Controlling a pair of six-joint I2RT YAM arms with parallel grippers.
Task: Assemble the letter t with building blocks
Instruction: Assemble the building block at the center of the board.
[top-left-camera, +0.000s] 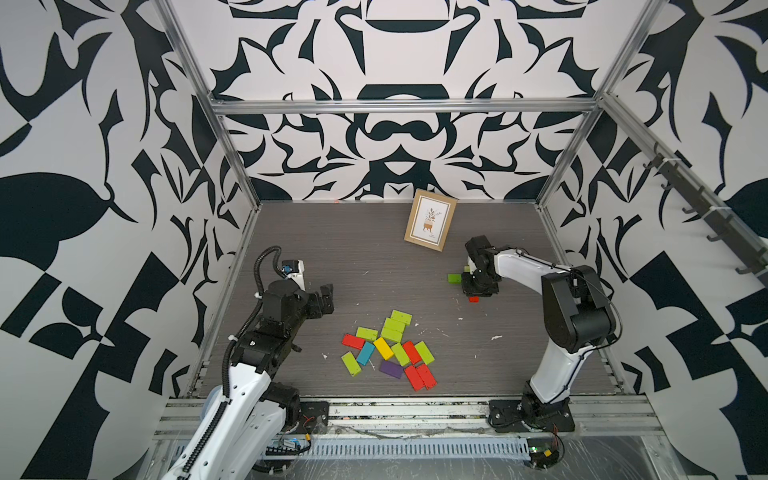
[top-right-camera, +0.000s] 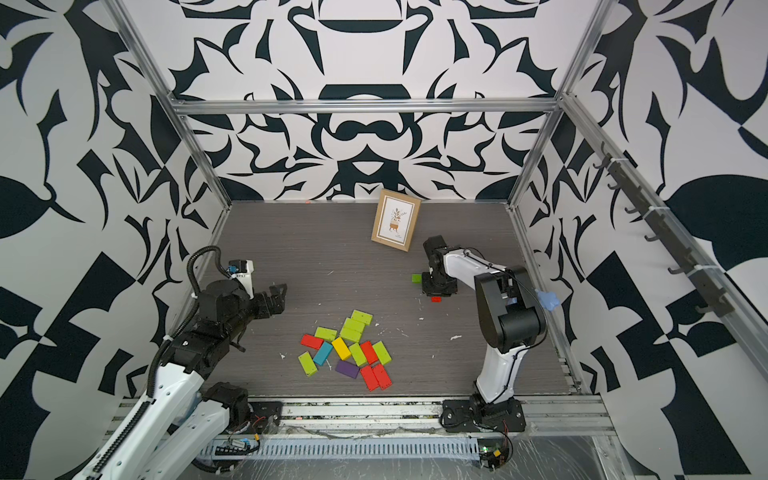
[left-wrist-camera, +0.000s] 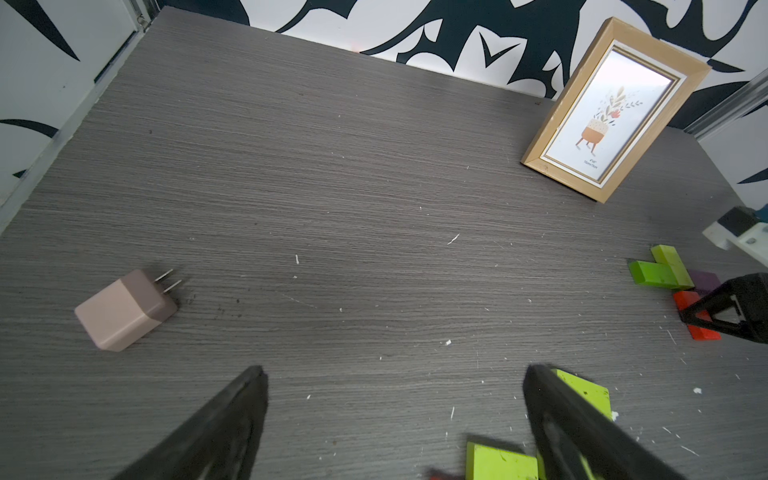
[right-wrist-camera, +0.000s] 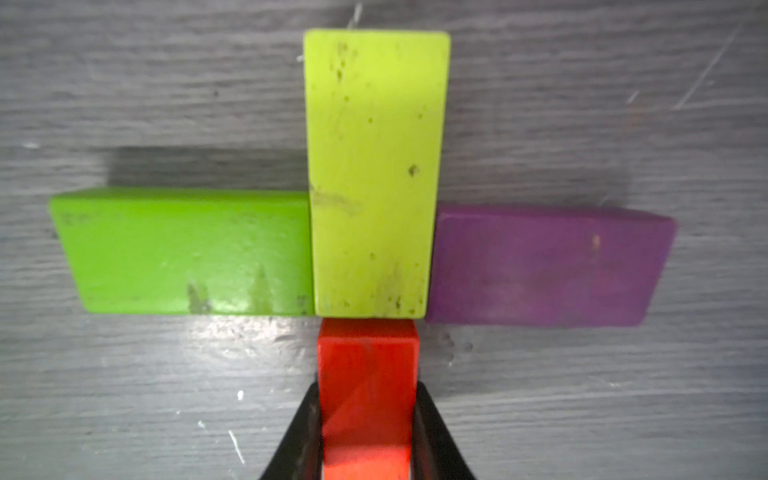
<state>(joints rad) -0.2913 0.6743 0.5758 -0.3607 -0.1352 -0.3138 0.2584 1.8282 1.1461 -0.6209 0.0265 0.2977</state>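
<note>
In the right wrist view my right gripper (right-wrist-camera: 367, 388) is shut on a red block (right-wrist-camera: 368, 361) lying on the table. The block's far end touches the near end of a lime block (right-wrist-camera: 374, 174). A green block (right-wrist-camera: 187, 253) and a purple block (right-wrist-camera: 548, 270) lie crosswise on either side of the lime one. In both top views this group sits under the right gripper (top-left-camera: 478, 286), with only the green block (top-left-camera: 454, 277) and the red end (top-left-camera: 473, 299) showing, and in top left a bit of the lime one. A loose pile of building blocks (top-left-camera: 390, 349) lies front centre. My left gripper (top-left-camera: 326, 297) hangs open and empty left of the pile.
A wooden picture frame (top-left-camera: 430, 219) leans at the back near the right arm. A pink plug charger (left-wrist-camera: 124, 309) lies on the grey table ahead of the left gripper. Patterned walls and metal posts enclose the table.
</note>
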